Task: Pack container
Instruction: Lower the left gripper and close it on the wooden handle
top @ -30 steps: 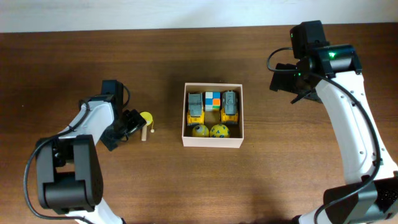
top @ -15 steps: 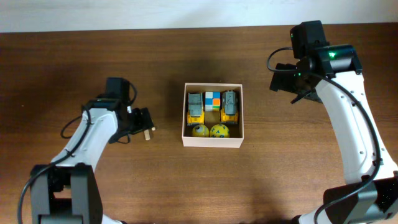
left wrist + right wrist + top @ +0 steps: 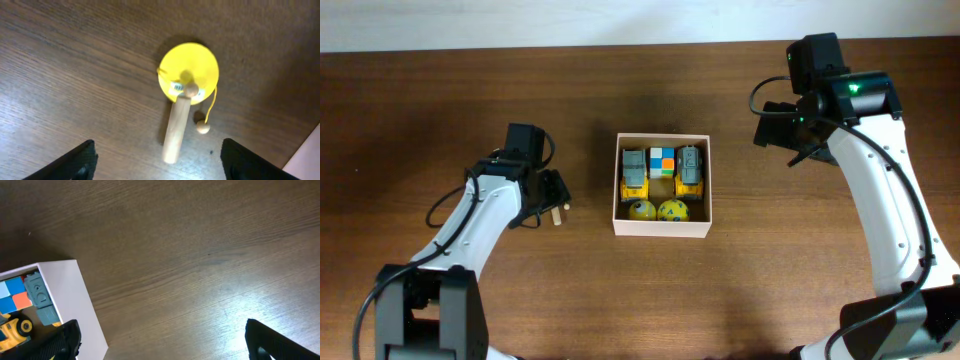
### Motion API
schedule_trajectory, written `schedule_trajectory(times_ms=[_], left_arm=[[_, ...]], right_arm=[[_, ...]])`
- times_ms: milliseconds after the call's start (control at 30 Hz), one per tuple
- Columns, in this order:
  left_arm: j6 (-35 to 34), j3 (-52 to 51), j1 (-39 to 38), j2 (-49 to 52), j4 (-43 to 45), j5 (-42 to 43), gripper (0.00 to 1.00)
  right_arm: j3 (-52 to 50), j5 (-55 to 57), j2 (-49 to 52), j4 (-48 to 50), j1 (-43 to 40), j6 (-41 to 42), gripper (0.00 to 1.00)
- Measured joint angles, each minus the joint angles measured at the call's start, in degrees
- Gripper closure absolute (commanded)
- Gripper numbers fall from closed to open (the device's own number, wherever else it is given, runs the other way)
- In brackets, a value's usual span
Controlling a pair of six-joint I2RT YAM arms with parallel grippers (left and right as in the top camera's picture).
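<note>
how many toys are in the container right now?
5 in the container: truck, colored cube, second truck in one row; yellow ball and second yellow ball in the next row. Anything underneath would be hidden.

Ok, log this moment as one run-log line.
left gripper: open over yellow cup-and-ball toy on table | right gripper: open, clear of container | container: five toys inside

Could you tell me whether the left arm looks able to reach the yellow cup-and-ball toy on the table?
Probably yes: the left pincer hangs directly over the yellow toy with its fingers open either side, nothing covers the toy, and the container sits clear to one side.
</note>
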Motion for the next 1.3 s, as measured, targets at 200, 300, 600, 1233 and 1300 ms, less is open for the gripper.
schedule_trajectory(times_ms=[200,300,600,1233,1300], left_arm=[[-2.38,0.0,-0.02,5.01,2.89,0.81,0.25],[-2.86,0.0,-0.02,8.39,3.96,1.27,0.25],[-2.99,0.35,-0.11,9.97,4.83,0.48,0.32],[2.99,0.87,-0.04,10.38,1.9,0.79,0.55],[2.99,0.9,-0.04,10.38,1.68,1.11,0.58]], right_arm=[[0.0,0.0,0.0,0.0,0.0,0.0,0.01],[0.0,0.0,0.0,0.0,0.0,0.0,0.01],[0.0,0.0,0.0,0.0,0.0,0.02,0.01],[0.0,0.02,0.0,0.0,0.0,0.0,0.01],[0.0,0.02,0.0,0.0,0.0,0.02,0.01]])
